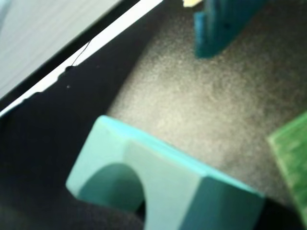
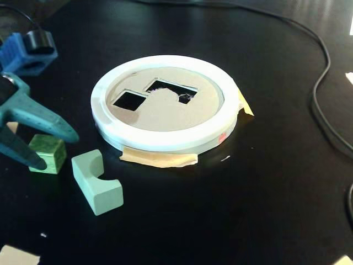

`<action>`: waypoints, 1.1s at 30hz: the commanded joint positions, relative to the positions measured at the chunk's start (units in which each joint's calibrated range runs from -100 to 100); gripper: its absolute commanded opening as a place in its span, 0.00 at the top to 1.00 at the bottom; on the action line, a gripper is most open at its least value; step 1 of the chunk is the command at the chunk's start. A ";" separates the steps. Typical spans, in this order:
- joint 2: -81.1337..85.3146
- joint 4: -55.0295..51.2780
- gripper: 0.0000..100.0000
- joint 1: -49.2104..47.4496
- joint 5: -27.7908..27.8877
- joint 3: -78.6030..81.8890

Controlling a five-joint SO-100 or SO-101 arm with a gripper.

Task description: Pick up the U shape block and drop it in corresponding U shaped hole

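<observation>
Fixed view: set above and to one side, looking obliquely down across the black table (image 2: pixel 265 187), taking in the whole white-rimmed tan disc (image 2: pixel 165 118). Wrist view: close, blurred, aimed down. Shared by both: pale mint-green notched block (image 1: pixel 158 187) (image 2: pixel 95 181), grainy green cube (image 1: pixel 292 158) (image 2: pixel 48 153).

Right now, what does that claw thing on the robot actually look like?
In the fixed view the gripper is teal plastic with two long fingers tapering to blunt tips. Behind it sits a blue plastic part carrying a dark cylinder with a thin black cable. The wrist view shows a stepped teal finger edge, blurred.
</observation>
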State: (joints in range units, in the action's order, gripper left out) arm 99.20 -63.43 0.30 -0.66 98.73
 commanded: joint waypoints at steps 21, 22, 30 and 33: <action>-0.81 0.76 0.17 -0.92 0.54 -15.94; -0.81 0.86 0.17 -0.92 0.54 -15.94; -5.11 1.87 0.17 -1.05 0.63 -20.13; -13.98 0.66 0.17 -0.92 2.10 -28.79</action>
State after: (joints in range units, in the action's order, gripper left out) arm 94.65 -63.43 0.00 -0.32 85.07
